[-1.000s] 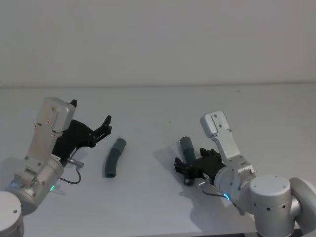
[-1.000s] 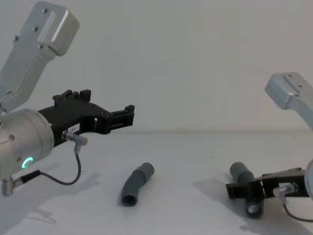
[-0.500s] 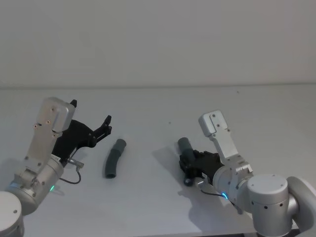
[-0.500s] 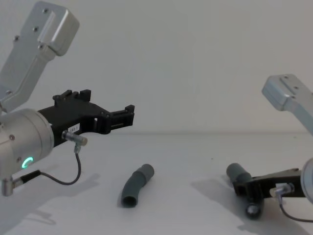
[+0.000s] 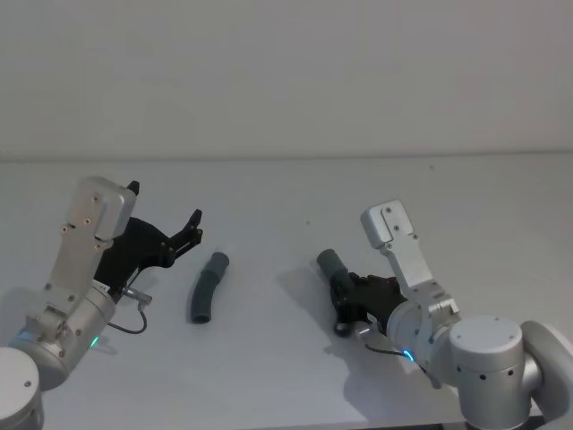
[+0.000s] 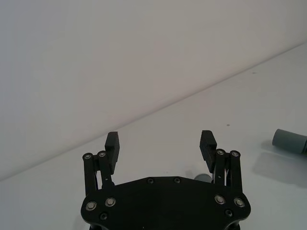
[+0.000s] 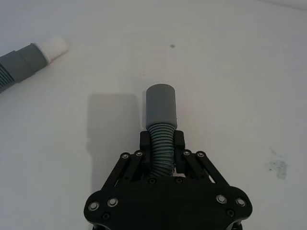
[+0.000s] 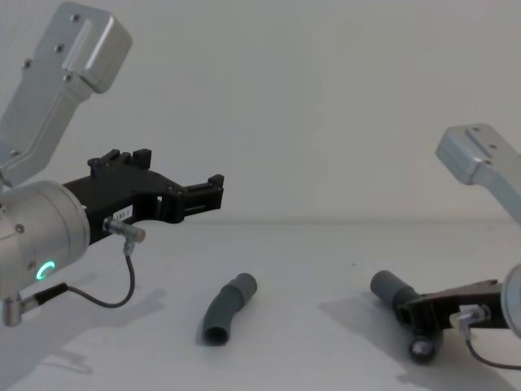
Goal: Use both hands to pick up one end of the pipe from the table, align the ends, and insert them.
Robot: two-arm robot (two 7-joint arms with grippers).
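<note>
One dark grey ribbed pipe piece [image 5: 205, 288] lies on the white table [image 5: 269, 358], left of centre, also seen from the side [image 8: 226, 309]; its whitish tip [image 7: 53, 46] points away from me. My left gripper [image 5: 191, 229] hovers open, above and to the left of it, its fingers [image 6: 113, 142] wide apart with nothing between them. My right gripper [image 5: 344, 290] is shut on the ribbed body of the other pipe piece [image 7: 161, 106]. That piece's smooth cuff end [image 5: 328, 262] sticks out past the fingers [image 7: 144, 140], toward the left [image 8: 386, 286].
A plain pale wall [image 5: 286, 72] rises behind the table's far edge. The silver right forearm [image 5: 403, 251] slopes down over the table's right side. A thin black cable [image 8: 122, 285] hangs from the left wrist.
My right gripper has closed on its pipe piece, and the cuff end has shifted a little to the left. The left arm and the other piece have not moved.
</note>
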